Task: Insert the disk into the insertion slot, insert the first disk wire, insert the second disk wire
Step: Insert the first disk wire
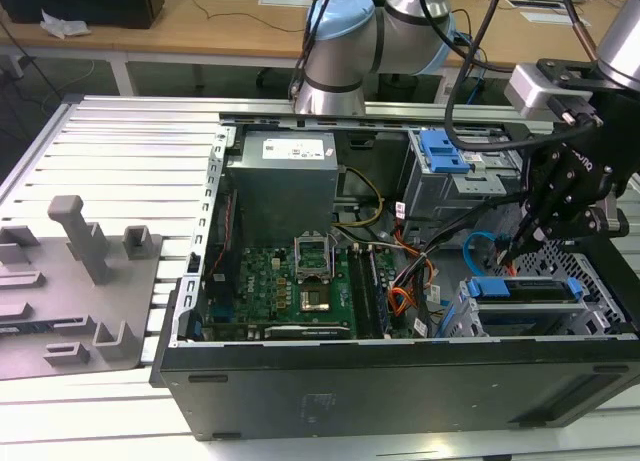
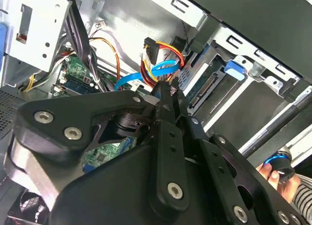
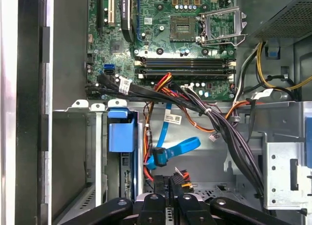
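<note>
The disk point(image 1: 527, 290), silver in its bright blue carrier, lies seated in the insertion slot point(image 1: 470, 316), the grey perforated cage at the exterior view's right. Its blue tab point(image 3: 121, 132) and edge show in both wrist views. My gripper point(image 1: 522, 243) hangs just above the cage's back end, fingers drawn together and shut, with nothing seen between them. Just beyond the fingertips point(image 3: 162, 186) lies a black plug point(image 3: 179, 178) on orange, red and yellow wires, apart from them point(image 2: 151, 49). The second disk wire point(image 3: 176, 148), light blue, curls loose beside it point(image 2: 146, 74).
The open computer case point(image 1: 400, 381) holds a green motherboard point(image 1: 290, 281), a grey power supply point(image 1: 280, 176) and a taller cage with a blue bracket point(image 1: 443, 151). Black cable bundles point(image 3: 219, 127) cross beside the cage. A person's hand point(image 2: 279, 172) shows outside the case.
</note>
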Controlling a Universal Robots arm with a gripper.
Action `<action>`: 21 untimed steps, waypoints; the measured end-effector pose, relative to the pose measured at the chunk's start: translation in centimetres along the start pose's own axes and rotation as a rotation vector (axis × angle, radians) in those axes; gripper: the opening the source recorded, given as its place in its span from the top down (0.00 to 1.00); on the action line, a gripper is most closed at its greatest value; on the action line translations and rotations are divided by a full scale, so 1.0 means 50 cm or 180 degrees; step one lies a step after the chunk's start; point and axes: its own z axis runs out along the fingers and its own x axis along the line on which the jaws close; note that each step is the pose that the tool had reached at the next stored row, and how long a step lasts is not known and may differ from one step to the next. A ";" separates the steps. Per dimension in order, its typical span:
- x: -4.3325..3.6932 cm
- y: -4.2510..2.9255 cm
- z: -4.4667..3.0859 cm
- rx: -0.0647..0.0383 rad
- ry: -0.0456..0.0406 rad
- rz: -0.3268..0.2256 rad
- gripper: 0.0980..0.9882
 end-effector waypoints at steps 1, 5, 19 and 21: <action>0.002 0.000 0.000 0.0000 0.0000 0.0000 0.93; 0.013 0.000 0.000 0.0000 0.0000 0.0000 0.93; 0.043 -0.001 0.001 0.0000 0.0000 0.0000 0.93; 0.047 -0.001 0.001 0.0000 0.0000 0.0000 0.93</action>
